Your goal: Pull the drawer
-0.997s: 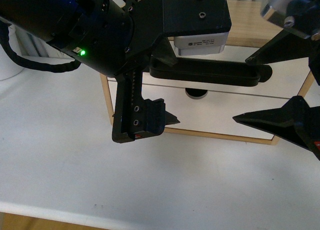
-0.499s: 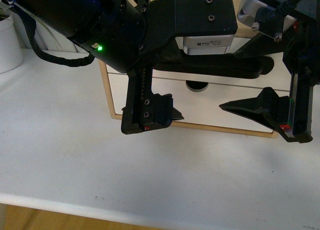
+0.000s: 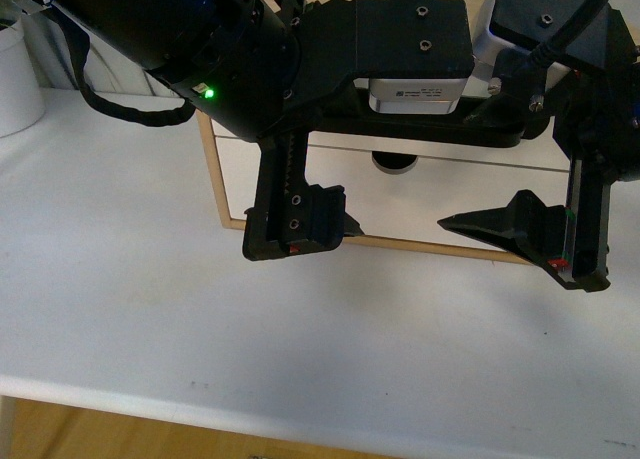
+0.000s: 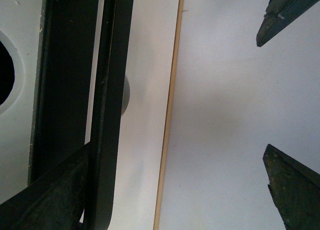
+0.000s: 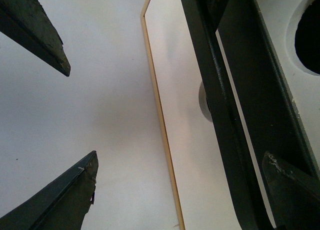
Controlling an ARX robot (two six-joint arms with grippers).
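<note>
label (image 3: 415, 92) on grey module (image 3: 382, 105), print illegible

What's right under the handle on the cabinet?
A seam, then a lower white front with a dark semicircular notch. The left arm covers the handle's left end and whatever lies under it.

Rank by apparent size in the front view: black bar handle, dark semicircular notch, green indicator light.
Largest: long black bar handle, though partly hidden.
Then the dark semicircular notch.
Smallest: green indicator light, despite being nearer.
</note>
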